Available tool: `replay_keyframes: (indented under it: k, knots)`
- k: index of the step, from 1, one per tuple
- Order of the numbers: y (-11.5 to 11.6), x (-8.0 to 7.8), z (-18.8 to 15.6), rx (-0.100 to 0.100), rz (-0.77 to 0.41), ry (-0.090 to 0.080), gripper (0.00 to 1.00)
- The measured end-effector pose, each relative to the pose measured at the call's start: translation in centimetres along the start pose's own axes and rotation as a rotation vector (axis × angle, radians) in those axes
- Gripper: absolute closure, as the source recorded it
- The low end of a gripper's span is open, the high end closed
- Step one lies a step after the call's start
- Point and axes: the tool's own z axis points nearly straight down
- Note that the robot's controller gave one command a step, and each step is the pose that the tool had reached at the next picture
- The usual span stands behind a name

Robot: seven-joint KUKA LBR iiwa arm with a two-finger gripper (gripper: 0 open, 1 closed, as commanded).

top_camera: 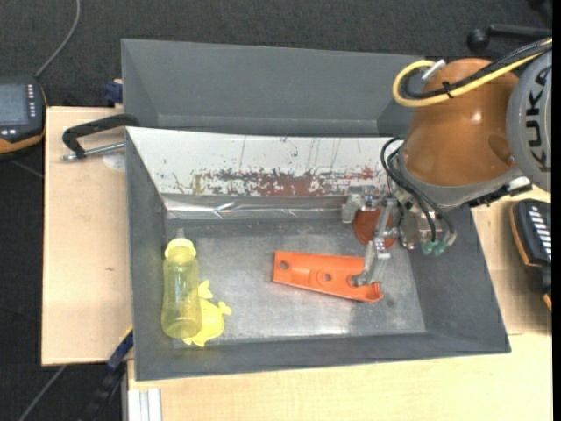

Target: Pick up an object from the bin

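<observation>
The arm's end effector (pixel 370 274), clenched or released I cannot tell, sits at the right end of a flat orange plastic bracket (pixel 317 274) on the grey bin (pixel 263 327) floor, seemingly light, stiff, slick, best pinched across its edges.

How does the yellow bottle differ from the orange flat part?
The yellow bottle is rounded and see-through; the orange flat part is a thin plate with holes. The bottle lies at the left of the bin, lengthwise up the view; the orange part lies right of centre, nearly crosswise. The tool is over the orange part's right end, away from the bottle. Both lie on the bin floor.
</observation>
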Motion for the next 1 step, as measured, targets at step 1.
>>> replay_keyframes:
  k: [1]
  knots:
    - [0.55, -0.3, 2.1, 0.001, -0.108, -0.006, 0.0]
